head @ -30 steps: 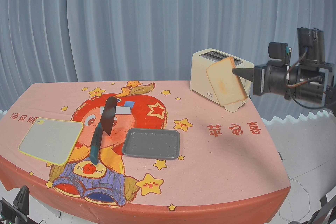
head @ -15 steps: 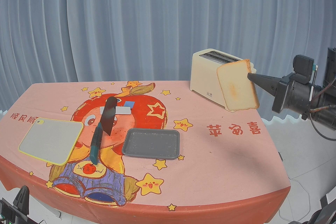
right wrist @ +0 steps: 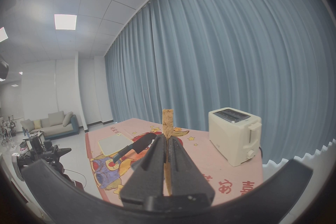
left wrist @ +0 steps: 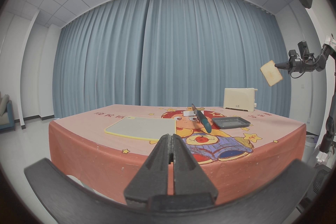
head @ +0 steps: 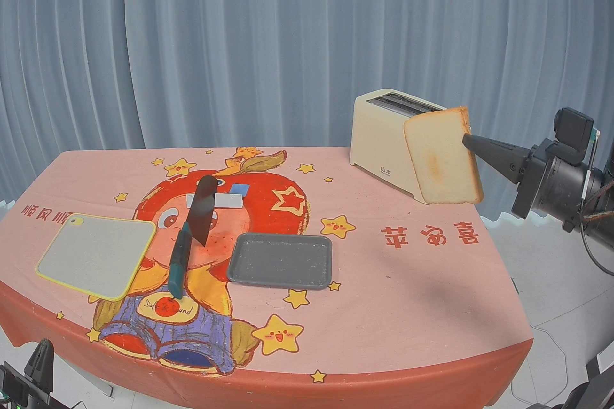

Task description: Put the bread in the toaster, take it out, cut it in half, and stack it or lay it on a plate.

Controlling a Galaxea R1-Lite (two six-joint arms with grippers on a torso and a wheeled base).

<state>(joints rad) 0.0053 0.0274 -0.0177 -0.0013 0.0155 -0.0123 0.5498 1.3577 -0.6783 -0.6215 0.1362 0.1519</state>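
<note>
Rightward the bread [head: 443, 156] has drifted, now centre right of the head view, overlapping the right end of the toaster [head: 380, 138] and clamped aloft in the right gripper [head: 468, 140] — the left gripper [left wrist: 171, 140] is pressed together, empty.

Right gripper [head: 467, 140] level, pinched on the bread [head: 444, 158]; left gripper [left wrist: 171, 136] low, fingers pressed together.
</note>
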